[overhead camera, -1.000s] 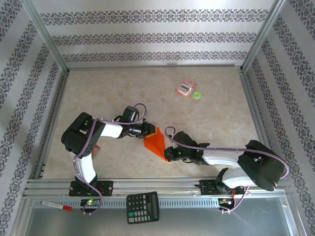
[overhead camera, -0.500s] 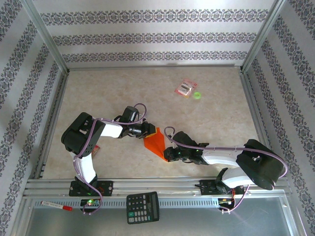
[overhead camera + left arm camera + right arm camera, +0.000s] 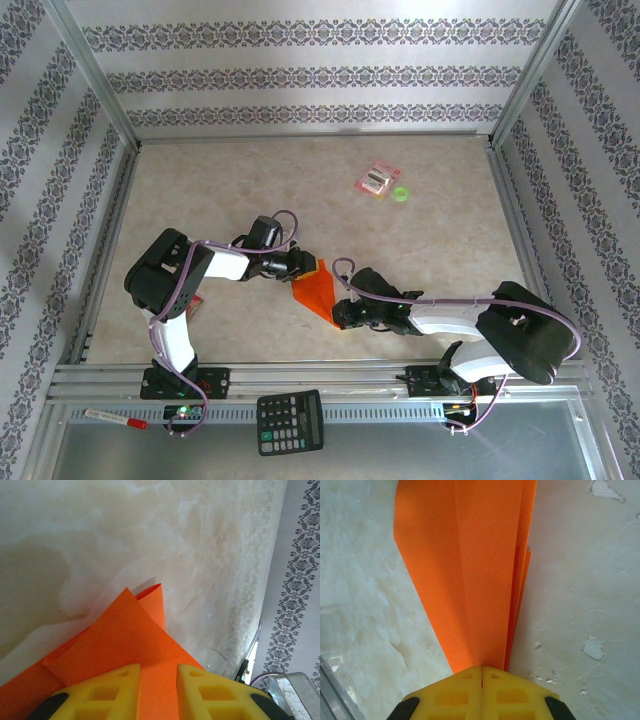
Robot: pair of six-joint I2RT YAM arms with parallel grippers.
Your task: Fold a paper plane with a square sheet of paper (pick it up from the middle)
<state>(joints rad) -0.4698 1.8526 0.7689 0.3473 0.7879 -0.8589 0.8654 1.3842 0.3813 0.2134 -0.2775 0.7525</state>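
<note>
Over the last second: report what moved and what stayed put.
The right arm's black elbow swung slightly left; the orange paper barely shifted. Right gripper stays pinched on its tip, left gripper at the other end; calculator and pink packet unmoved.

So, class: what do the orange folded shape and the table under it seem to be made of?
The paper plane looks like thin matt orange paper: sharp creases, layered edges. The table looks hard, beige, marble-mottled, perhaps laminate or stone.

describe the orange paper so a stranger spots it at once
On the beige table, look near the front middle where the two arms meet. The folded orange paper lies between the left gripper and right gripper: bright, pointed, unlike the small pink packet farther back.
</note>
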